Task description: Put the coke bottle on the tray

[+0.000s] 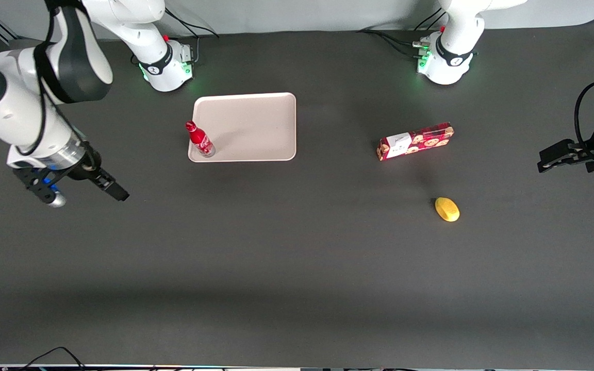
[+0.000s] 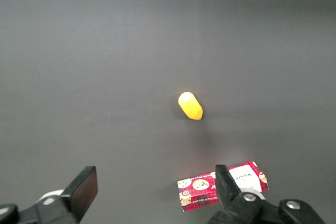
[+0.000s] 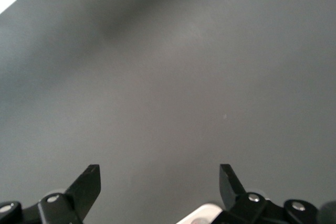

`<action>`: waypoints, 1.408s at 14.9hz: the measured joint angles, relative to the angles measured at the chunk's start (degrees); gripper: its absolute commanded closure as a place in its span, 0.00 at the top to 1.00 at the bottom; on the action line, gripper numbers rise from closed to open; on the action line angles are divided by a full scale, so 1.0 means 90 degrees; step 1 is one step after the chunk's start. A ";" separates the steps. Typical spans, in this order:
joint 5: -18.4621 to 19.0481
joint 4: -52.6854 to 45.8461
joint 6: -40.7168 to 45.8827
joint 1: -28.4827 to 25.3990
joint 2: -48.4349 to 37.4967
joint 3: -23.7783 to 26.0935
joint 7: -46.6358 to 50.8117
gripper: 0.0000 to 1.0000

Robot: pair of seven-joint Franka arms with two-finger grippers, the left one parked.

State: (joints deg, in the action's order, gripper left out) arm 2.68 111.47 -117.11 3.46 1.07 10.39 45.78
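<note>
The tray (image 1: pixel 256 121) lies flat on the dark table (image 1: pixel 297 268), near the base of the working arm. The coke bottle (image 1: pixel 200 139) stands upright on the tray, in the corner that is nearest the front camera and toward the working arm's end of the table; its silvery base sits just inside the low rim and its red cap points up. The tray holds only the bottle. The gripper (image 1: pixel 86 195) hangs above bare table, well apart from the tray, nearer the front camera than the bottle and farther toward the working arm's end. Its fingers (image 3: pixel 86 184) are spread wide with nothing between them, and the wrist camera shows mostly dark tabletop under them. Toward the parked arm's end of the table a red cookie box (image 1: pixel 414 141) lies flat, and a small yellow lemon (image 1: pixel 447 209) rests nearer the front camera than the box.
</note>
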 measured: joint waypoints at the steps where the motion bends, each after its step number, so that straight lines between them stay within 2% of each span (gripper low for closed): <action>1: 0.0002 -0.0125 -0.0041 0.0019 0.0104 -0.0072 -0.0286 1.00; 4: 0.0006 -0.0239 -0.0142 0.0081 0.0260 -0.0321 -0.1319 1.00; 7: 0.0006 -0.0154 -0.0130 0.0106 0.0241 -0.0463 -0.1721 1.00; 11: -0.0008 0.0289 0.0077 0.0105 -0.0287 -0.0743 -0.2122 1.00; 14: -0.0113 0.0332 0.0429 0.0110 -0.0726 -0.1117 -0.2664 1.00; 16: -0.0119 0.0195 0.0584 0.0107 -0.0869 -0.1166 -0.2815 1.00; 19: -0.0095 -0.0233 0.1226 0.0099 -0.0898 -0.1159 -0.4232 1.00; 21: -0.0077 -0.0344 0.1426 0.0100 -0.0898 -0.1157 -0.4746 1.00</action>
State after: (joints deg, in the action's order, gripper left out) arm 1.98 108.38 -104.27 4.37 -7.01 -0.02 3.06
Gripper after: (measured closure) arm 0.000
